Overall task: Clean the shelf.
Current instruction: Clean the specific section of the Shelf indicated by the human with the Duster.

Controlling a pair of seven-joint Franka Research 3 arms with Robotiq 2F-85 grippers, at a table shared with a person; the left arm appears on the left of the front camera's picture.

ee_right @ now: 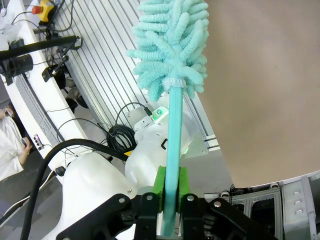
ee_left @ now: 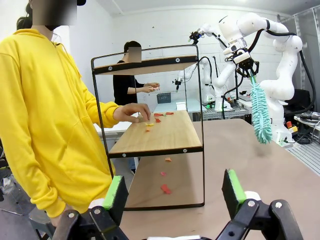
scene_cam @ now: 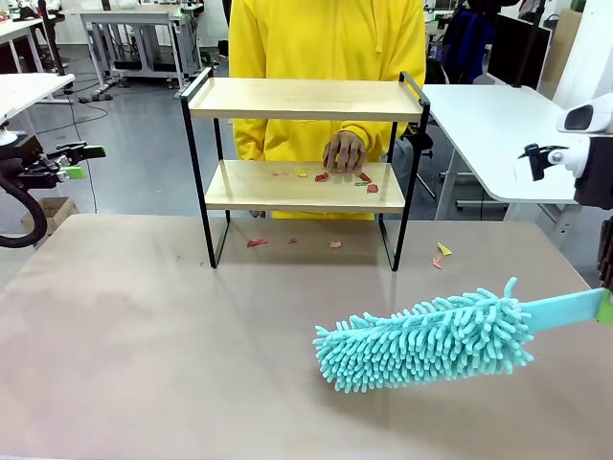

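Observation:
The shelf [scene_cam: 305, 100] stands at the table's far side, two wooden boards in a black frame. Red and yellow scraps [scene_cam: 322, 175] lie on its lower board [ee_left: 162, 134], where the person's hand [scene_cam: 343, 151] rests. More scraps [scene_cam: 256, 242] lie on the table beneath and to the right. My right gripper [ee_right: 170, 186] is shut on the handle of a teal fluffy duster [scene_cam: 426, 340], held low over the table's right front. In the left wrist view the duster [ee_left: 260, 112] hangs from that gripper [ee_left: 245, 62]. My left gripper [ee_left: 174, 192] is open and holds nothing, off the table's left side [scene_cam: 81, 161].
The person in a yellow hoodie [scene_cam: 326, 48] stands right behind the shelf. White tables stand at the right [scene_cam: 488, 125] and far left [scene_cam: 24, 91]. The brown table [scene_cam: 172, 335] has free room in front of the shelf.

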